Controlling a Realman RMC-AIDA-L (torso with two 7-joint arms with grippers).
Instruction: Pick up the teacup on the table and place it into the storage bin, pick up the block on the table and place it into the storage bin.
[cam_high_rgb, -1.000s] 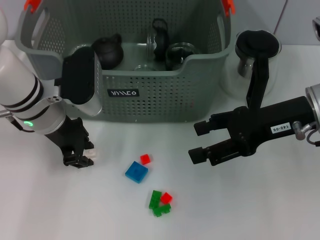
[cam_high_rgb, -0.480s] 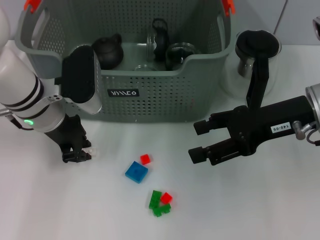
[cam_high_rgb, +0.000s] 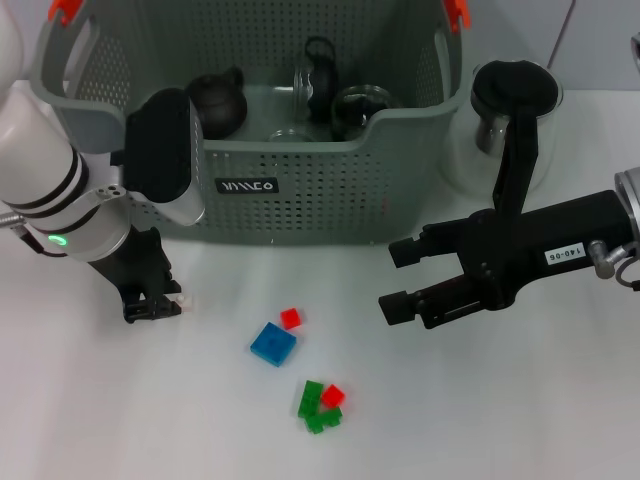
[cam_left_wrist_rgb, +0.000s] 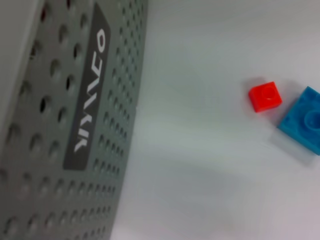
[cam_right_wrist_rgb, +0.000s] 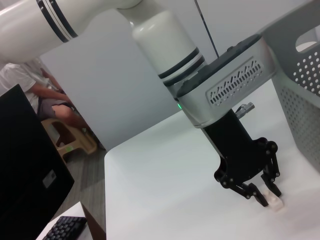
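Now my left gripper (cam_high_rgb: 157, 308) pinches a tiny white block (cam_high_rgb: 184, 300) at its fingertips: light, rigid, easily dropped; right gripper (cam_high_rgb: 398, 276) idles agape

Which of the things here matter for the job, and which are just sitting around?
Job:
storage bin
white block at the left gripper
blue block
red blocks
green blocks

Lying about:
glass jug beside the bin
right gripper, open, hovering over the table
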